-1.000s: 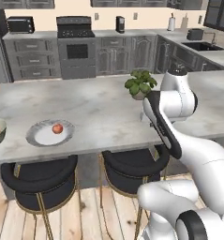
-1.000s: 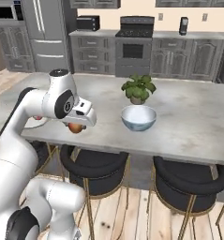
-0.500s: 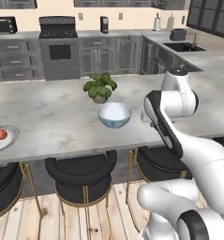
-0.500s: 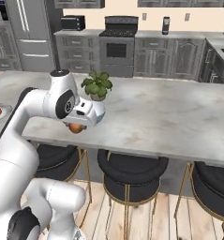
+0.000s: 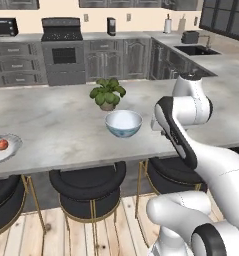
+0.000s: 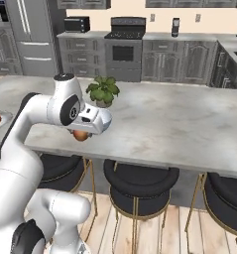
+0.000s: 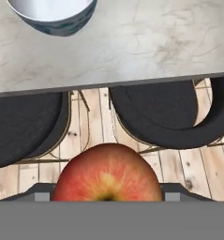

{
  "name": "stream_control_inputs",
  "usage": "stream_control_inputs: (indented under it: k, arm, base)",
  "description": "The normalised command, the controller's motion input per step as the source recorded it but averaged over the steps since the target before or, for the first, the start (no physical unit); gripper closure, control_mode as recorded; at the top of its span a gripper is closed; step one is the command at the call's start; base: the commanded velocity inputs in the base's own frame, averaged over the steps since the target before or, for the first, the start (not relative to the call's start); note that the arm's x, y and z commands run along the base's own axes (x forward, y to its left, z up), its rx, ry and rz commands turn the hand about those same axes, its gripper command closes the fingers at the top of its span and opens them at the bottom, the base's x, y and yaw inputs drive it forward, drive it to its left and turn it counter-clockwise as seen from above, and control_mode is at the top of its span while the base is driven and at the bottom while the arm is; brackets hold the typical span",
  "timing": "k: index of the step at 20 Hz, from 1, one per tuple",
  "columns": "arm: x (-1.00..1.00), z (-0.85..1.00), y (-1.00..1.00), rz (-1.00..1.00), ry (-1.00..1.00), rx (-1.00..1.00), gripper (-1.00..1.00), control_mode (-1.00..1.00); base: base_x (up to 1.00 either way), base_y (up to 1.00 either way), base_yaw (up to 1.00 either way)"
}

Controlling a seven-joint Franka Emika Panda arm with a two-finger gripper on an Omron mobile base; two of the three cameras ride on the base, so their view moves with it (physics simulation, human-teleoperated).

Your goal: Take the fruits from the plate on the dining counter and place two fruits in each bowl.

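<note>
Base had driven on along the dining counter (image 5: pixel 61 130) since half a second earlier: the whole view shifted, the blue-and-white bowl (image 5: pixel 123 123) came from off to the side to nearly ahead of the arm, and the plate (image 5: pixel 2 150) slid to the far left edge. Nothing on the counter itself moved. The plate carried one fruit (image 5: pixel 1 144), so at least one pick was left. The bowl looked empty inside, though its floor wasn't fully visible in the hand view (image 7: pixel 51 14), so treat that as probable. The gripper (image 6: pixel 81 135) was clamped on a carried fruit (image 7: pixel 107 174), held out past the counter's near edge above the stools (image 7: pixel 167 117), short of the bowl. Judged: transport of one fruit in progress, drop into this bowl pending.
</note>
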Motion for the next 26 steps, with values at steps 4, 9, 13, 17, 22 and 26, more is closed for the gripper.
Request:
stream_control_inputs:
  k: [4, 9, 13, 17, 22, 26]
  arm:
    - [0.00, 0.00, 0.00, 0.00, 0.00, 0.00, 1.00, 1.00]
    - [0.00, 0.00, 0.00, 0.00, 0.00, 0.00, 1.00, 1.00]
    - [0.00, 0.00, 0.00, 0.00, 0.00, 0.00, 1.00, 1.00]
    - [0.19, 0.00, 0.00, 0.00, 0.00, 0.01, 1.00, -1.00]
    - [0.93, 0.00, 0.00, 0.03, 0.00, 0.05, 1.00, -1.00]
    - [1.00, -0.08, 0.00, 0.02, 0.00, 0.04, 1.00, -1.00]
  base:
    - [0.17, 0.52, 0.00]
    - [0.45, 0.04, 0.00]
    - [0.64, 0.00, 0.00]
    - [0.54, 0.00, 0.00]
    - [0.00, 0.00, 0.00]
    - [0.00, 0.00, 0.00]
